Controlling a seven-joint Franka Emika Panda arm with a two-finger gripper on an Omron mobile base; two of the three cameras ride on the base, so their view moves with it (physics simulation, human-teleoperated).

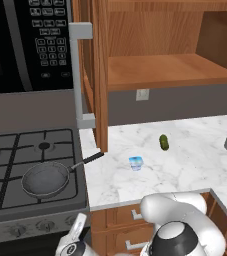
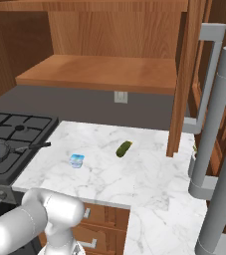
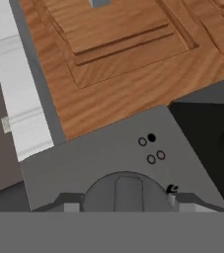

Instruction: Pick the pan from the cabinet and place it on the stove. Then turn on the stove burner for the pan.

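Pan (image 1: 46,179) is sitting on the stove (image 1: 15,200), over its front right burner, with the long black handle reaching out over the edge of the white marble worktop (image 1: 185,165). Above, the cabinet (image 1: 150,45) is standing open, its door (image 1: 97,75) hanging over the worktop. A green pickle (image 1: 163,142) and a small blue-and-white item (image 1: 135,163) are lying apart on the marble. In the hand view, the pincer (image 3: 125,201) is straddling a grey stove knob (image 3: 125,190), fingers apart on either side; whether they are pressing it, I cannot tell.

Open cabinet door (image 1: 96,75) overhangs counter (image 1: 185,165) – pickle (image 1: 164,142), small cup (image 1: 135,163) scattered.
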